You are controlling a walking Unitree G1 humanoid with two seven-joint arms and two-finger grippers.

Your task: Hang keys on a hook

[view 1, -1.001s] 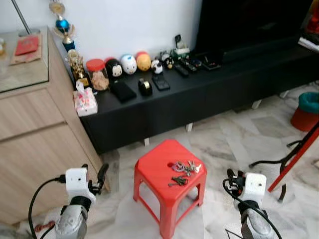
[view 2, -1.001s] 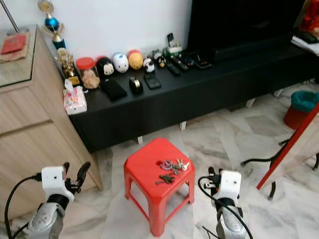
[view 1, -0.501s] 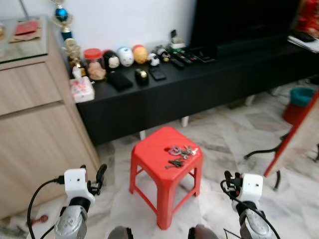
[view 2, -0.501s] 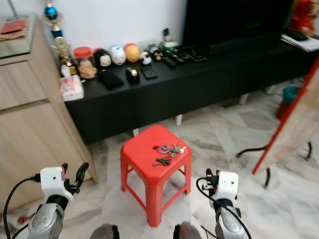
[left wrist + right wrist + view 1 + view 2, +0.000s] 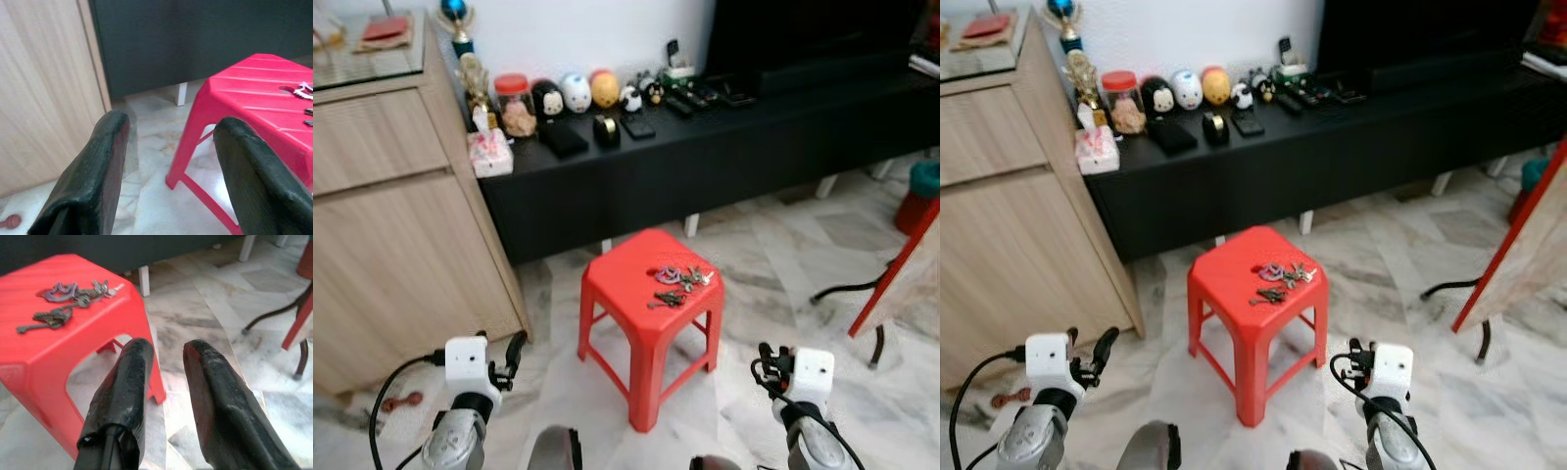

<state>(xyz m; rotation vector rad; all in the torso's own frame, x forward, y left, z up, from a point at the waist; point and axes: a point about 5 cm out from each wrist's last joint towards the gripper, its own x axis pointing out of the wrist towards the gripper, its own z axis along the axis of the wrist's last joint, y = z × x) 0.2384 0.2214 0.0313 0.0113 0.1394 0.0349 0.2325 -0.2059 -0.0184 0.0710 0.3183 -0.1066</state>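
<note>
Two bunches of keys lie on a red plastic stool [image 5: 631,284]: one with a purple tag [image 5: 677,275] toward the stool's far right, a darker bunch [image 5: 667,299] just in front of it. Both also show in the right wrist view, the purple-tag keys [image 5: 73,290] and the dark keys [image 5: 46,319]. My left gripper [image 5: 514,352] is held low to the left of the stool, open and empty. My right gripper [image 5: 769,364] is low to the stool's right, open with a narrow gap, holding nothing.
A long black TV bench [image 5: 724,147] runs behind the stool, carrying figurines, remotes and a tissue pack. A wooden cabinet [image 5: 391,225] stands at left. A red frame [image 5: 901,264] and a red bin [image 5: 922,196] are at right. Marble floor surrounds the stool.
The camera has shifted, so the whole scene sits differently and the stool looks a little nearer. Both grippers hang as before, empty. The keys have not moved on the stool.
</note>
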